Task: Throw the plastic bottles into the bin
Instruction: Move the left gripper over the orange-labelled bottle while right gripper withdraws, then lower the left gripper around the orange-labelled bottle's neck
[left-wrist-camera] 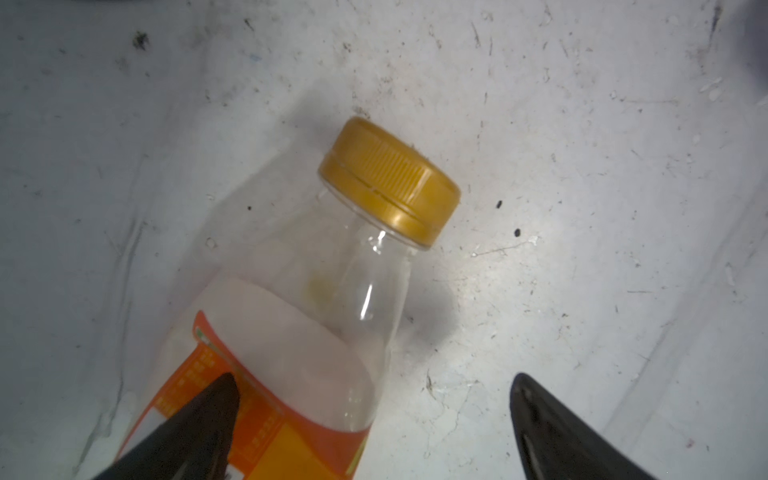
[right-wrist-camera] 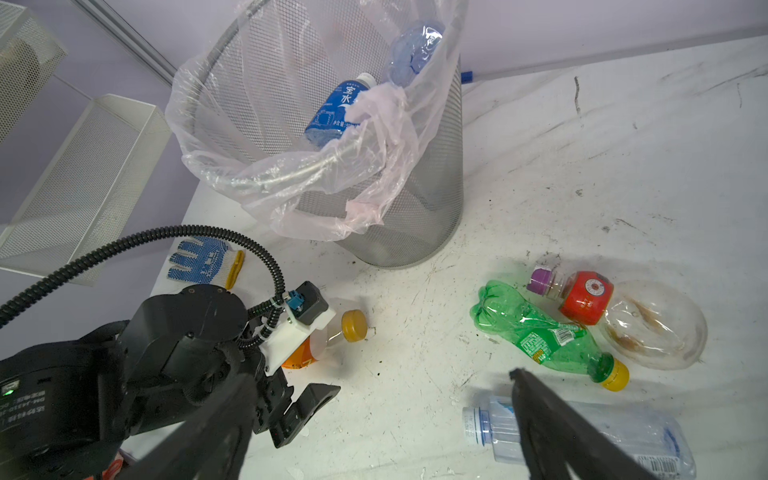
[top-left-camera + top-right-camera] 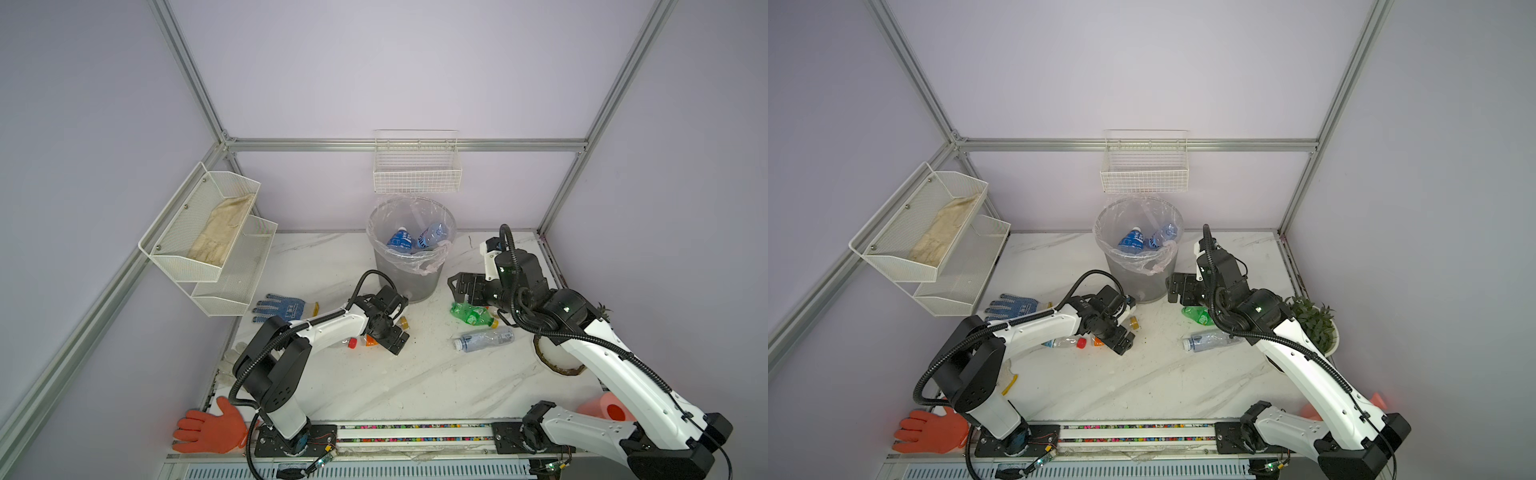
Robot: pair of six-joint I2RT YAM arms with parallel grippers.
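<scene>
The bin [image 3: 415, 286] [image 3: 1138, 282] [image 2: 415, 208] stands at the back centre of the table [image 3: 395, 386] in both top views, its clear liner folded over the rim. Two bottles already lie inside it: a blue-labelled bottle [image 3: 400, 240] [image 3: 1131, 240] [image 2: 332, 112] and a pale blue bottle [image 3: 432, 235] [image 3: 1163, 235] [image 2: 415, 50].

Just left of centre, the left gripper [image 3: 397, 338] [image 3: 1121, 338] [image 1: 372, 384] points down with its jaws spread wide over an orange-labelled bottle [image 3: 402, 321] [image 1: 332, 311] [image 2: 332, 332] that lies on its side with a gold cap. One finger sits over the label and the other over bare table. Whether that finger touches the label is hard to tell, but nothing is gripped. A red-capped bottle [image 3: 352, 343] [image 3: 1069, 343] lies half hidden under the left forearm.

Right of the bin, the right gripper [image 3: 456, 287] [image 3: 1177, 286] hangs wide open and empty, close beside the bin's wall and above a green bottle [image 3: 471, 313] [image 3: 1198, 316] [image 2: 540, 336]. Nearer the front lies a clear bottle [image 3: 484, 338] [image 3: 1210, 340] [image 2: 490, 424], partly covered by a finger in the right wrist view. That view also shows a red-labelled bottle [image 2: 586, 297] with a purple cap, touching the green one; in the top views the right arm hides it.

A blue-dotted glove [image 3: 282, 309] [image 3: 1013, 307] [image 2: 199, 259] lies left of the left gripper, and an orange glove [image 3: 212, 426] [image 3: 932, 432] at the lower left. A wire basket [image 3: 417, 174] hangs on the back wall above the bin, and a mesh shelf [image 3: 208, 237] on the left wall. A potted plant [image 3: 1312, 320] sits behind the right arm, with a pink watering can [image 3: 606, 409] at the lower right.
</scene>
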